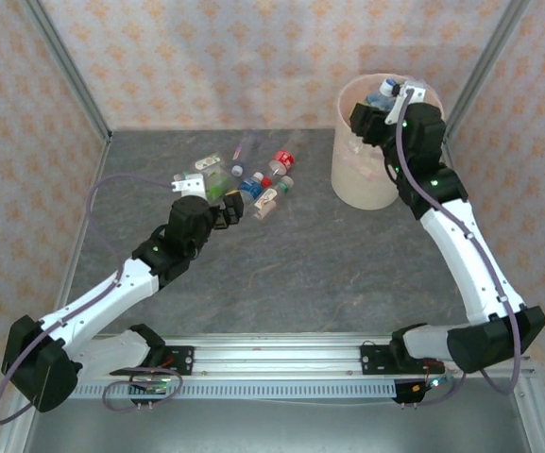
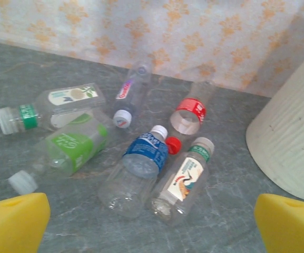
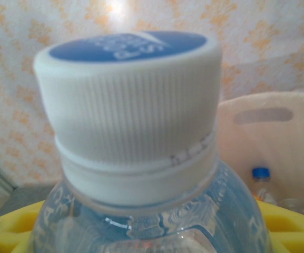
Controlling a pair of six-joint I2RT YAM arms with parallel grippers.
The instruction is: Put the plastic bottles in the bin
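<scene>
- Hanging over the bin [image 1: 359,184] at far right, the right gripper [image 1: 383,106] is clamped on a white-capped bottle [image 3: 128,95], neck up, apparently staged for a drop; a blue-capped bottle [image 3: 261,176] lies inside.
- Left gripper [image 1: 227,211]: jaws spread wide, empty, pointed at the loose bottles [image 2: 138,168], likely lining up a pick.
- Those lie on their sides, clustered mid-table left of the bin, some touching.

Bin [image 1: 362,189]: far right on table [image 1: 300,255]; plastic bottles [image 1: 258,179]: clustered, lying on table left of bin, apart from it; left gripper [image 1: 228,211]: left of bin, just before cluster; right gripper [image 1: 383,106] with held bottle [image 3: 136,132]: above bin rim; another bottle [image 3: 261,182]: inside bin.
</scene>
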